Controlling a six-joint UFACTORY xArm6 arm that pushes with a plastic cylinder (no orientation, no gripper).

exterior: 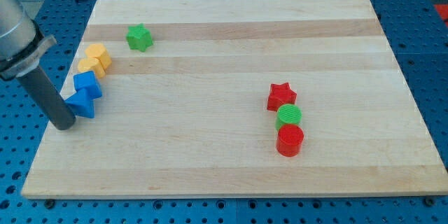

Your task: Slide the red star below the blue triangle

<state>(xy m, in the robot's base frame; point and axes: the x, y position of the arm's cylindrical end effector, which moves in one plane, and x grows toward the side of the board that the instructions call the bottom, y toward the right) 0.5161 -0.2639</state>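
on pale wooden board (pixel 231 168) (blue pegboard (pixel 427 56) around), my tip (pixel 64 124) touches blue triangle (pixel 82 103).

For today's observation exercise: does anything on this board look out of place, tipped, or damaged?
Nothing stands out. Every block sits flat and whole on the wooden board. My tip rests at the view's left, right beside the blue triangle, far from the red star.
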